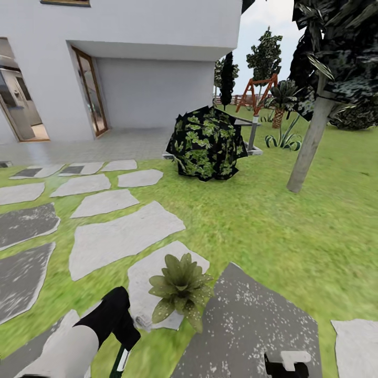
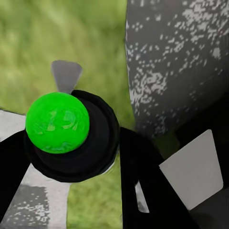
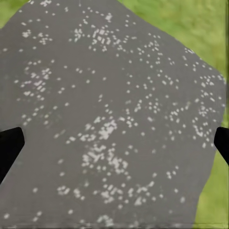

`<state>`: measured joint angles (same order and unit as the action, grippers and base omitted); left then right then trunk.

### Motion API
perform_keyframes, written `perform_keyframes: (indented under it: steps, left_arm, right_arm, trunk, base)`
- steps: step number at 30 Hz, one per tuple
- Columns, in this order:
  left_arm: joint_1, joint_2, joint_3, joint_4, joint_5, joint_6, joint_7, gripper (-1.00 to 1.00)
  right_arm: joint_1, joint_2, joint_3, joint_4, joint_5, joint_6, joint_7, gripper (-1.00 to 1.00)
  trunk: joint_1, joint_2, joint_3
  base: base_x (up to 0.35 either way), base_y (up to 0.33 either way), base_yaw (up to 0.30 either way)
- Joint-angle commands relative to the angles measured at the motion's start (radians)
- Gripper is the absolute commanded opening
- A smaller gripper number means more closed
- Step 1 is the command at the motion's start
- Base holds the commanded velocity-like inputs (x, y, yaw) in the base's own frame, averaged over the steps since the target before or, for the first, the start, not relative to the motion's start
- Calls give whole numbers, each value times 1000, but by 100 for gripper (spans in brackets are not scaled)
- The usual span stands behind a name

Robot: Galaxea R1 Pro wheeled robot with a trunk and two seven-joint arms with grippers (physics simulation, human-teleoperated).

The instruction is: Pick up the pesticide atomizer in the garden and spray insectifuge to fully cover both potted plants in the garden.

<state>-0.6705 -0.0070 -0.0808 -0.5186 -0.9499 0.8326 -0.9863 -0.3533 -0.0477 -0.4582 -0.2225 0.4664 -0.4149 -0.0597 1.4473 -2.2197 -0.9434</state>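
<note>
The left gripper (image 2: 71,157) clamps the black, green-capped pesticide atomizer (image 2: 58,123) beside a low green-leaved potted plant (image 1: 181,290) at a pale flat stepping stone's (image 1: 157,262) edge, apparently positioned for spraying, while the right gripper (image 3: 114,143) hangs open over grey speckled paving (image 3: 109,105)

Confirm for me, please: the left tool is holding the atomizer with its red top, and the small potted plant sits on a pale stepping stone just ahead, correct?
Not quite: the atomizer's top is bright green, not red, as the left wrist view shows. The rest holds: the left tool grips it, and in the head view the small potted plant sits on a pale stepping stone just ahead.
</note>
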Motion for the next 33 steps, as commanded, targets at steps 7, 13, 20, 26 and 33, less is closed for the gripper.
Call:
perform_keyframes:
  steps: [7,13,20,26,33]
  left_arm:
    - [-172,6,-3,3,-4,10,-38,-100]
    - [-328,-1,-129,54,-22,25,-209,-100]
    - [-359,-10,-188,47,-92,46,-377,-100]
    - [-359,-13,-189,46,-98,48,-386,-100]
    - [-356,-18,-189,50,-98,48,-386,-100]
  right_arm:
    - [-1,0,-9,-8,9,-3,-5,100]
    - [-1,1,-10,-18,9,-2,-5,100]
    - [-1,0,-5,-13,10,-2,-5,100]
    - [-1,0,-5,-10,11,-2,-5,100]
    - [-1,0,-5,-9,11,-2,-5,100]
  trunk:
    - [-1,0,2]
    - [-1,0,2]
    - [-1,0,2]
    - [-1,0,2]
    - [-1,0,2]
  base:
    - [-112,95,-82]
    - [-2,2,-2]
    - [14,1,0]
    - [269,101,-32]
    - [258,238,-265]
